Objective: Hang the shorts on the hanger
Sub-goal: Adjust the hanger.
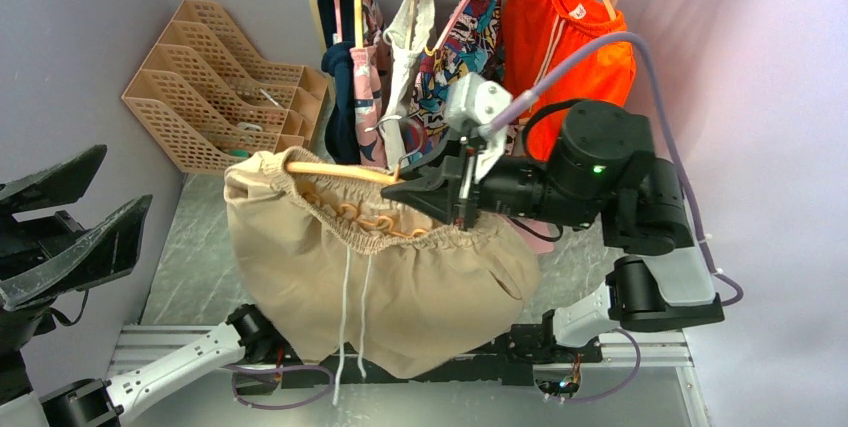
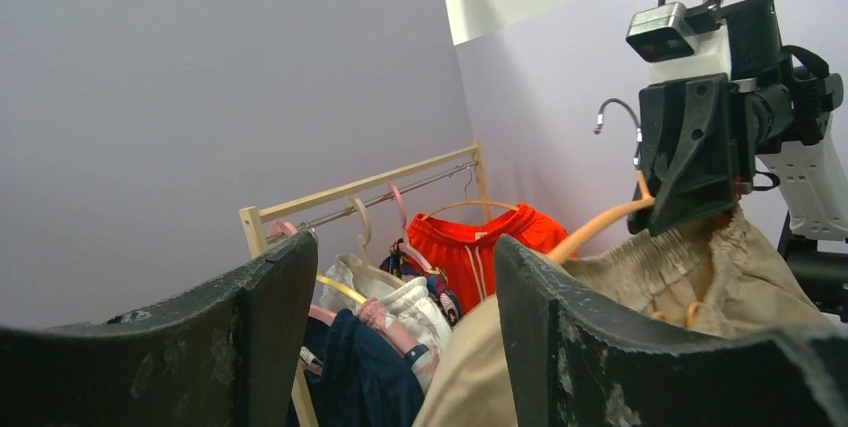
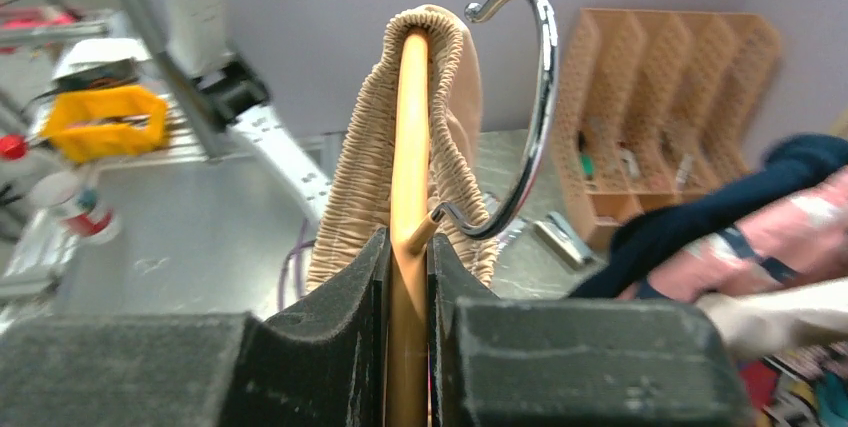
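The hanger [image 1: 330, 171] is held clamped in the right gripper [image 1: 420, 195] beside its hook, long axis running leftward inside the waistband of the shorts [image 1: 400, 287] draped from it, toward the left gripper [image 1: 120, 179], found apart-jawed, empty and well clear of the fabric

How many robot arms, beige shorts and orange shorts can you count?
Robot arms: 2 (left arm, right arm)
Beige shorts: 1
Orange shorts: 1
Total: 4
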Robot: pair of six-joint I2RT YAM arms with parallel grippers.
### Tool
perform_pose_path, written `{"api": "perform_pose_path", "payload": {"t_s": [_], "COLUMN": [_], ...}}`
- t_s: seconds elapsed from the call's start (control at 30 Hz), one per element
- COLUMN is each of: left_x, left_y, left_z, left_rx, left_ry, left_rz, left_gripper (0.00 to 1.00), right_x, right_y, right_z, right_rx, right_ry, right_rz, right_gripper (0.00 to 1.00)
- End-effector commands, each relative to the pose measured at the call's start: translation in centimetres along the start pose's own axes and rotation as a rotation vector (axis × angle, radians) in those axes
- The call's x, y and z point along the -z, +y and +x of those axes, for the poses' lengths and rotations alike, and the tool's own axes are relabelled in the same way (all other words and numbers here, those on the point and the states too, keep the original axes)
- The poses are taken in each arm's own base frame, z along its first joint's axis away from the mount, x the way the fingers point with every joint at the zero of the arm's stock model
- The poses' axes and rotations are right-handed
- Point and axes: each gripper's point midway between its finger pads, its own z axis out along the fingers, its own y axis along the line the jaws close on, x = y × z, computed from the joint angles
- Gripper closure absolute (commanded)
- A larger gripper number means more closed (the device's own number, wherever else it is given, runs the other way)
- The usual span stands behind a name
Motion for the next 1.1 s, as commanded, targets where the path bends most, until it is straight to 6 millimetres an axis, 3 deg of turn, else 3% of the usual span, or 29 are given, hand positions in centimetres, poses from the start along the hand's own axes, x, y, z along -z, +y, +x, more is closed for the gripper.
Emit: {"api": "perform_pose_path", "payload": {"t_s": [0.0, 0.1, 0.27, 0.33, 0.37, 0.43, 0.53, 0.63, 0.7, 0.83, 0.9, 1.0, 1.07], "left_x": [-0.7, -0.9, -0.8, -0.7, -0.6, -0.5, -0.3, -0.3, -0.3, -0.4, -0.3, -0.3, -0.4], "left_y": [0.1, -0.1, 0.3, 0.5, 0.5, 0.6, 0.7, 0.7, 0.6, 0.5, 0.6, 0.7, 0.7], "left_z": [0.7, 0.8, 0.3, -0.1, -0.3, -0.5, -0.5, -0.3, 0.0, 0.3, 0.3, 0.1, 0.2], "left_rx": [-0.018, -0.019, -0.022, -0.022, -0.022, -0.023, -0.026, -0.030, -0.033, -0.038, -0.041, -0.043, -0.045], "left_ry": [0.034, 0.028, 0.013, 0.003, 0.001, 0.004, 0.008, 0.012, 0.018, 0.026, 0.028, 0.024, 0.027], "left_rz": [-0.001, 0.005, -0.016, -0.021, -0.023, -0.025, -0.028, -0.030, -0.026, -0.020, -0.022, -0.026, -0.026], "left_gripper": [0.31, 0.31, 0.31, 0.31, 0.31, 0.31, 0.31, 0.31, 0.31, 0.31, 0.31, 0.30, 0.30], "right_x": [3.9, 5.2, 3.1, 2.6, 2.6, 3.1, 5.7, 6.7, 5.8, 3.1, 2.1, 1.2, 1.1], "right_y": [4.9, 5.3, -0.8, -1.3, -0.7, 2.3, 6.8, 7.7, 6.4, -0.1, -2.3, -3.2, -2.1], "right_z": [-7.0, -8.1, -4.3, -3.1, -3.1, -4.3, -7.4, -8.6, -7.9, -3.7, -1.3, 0.4, 0.0], "right_rx": [-0.028, -0.024, 0.013, 0.026, 0.018, -0.002, -0.017, -0.014, -0.009, 0.026, 0.054, 0.076, 0.063], "right_ry": [-0.261, -0.317, -0.146, -0.100, -0.103, -0.148, -0.272, -0.321, -0.291, -0.127, -0.041, 0.021, 0.008], "right_rz": [-0.296, -0.327, 0.022, 0.053, 0.022, -0.147, -0.416, -0.477, -0.397, -0.018, 0.112, 0.169, 0.102], "right_gripper": [1.00, 1.00, 1.00, 1.00, 1.00, 1.00, 1.00, 1.00, 1.00, 1.00, 1.00, 1.00, 1.00]}}
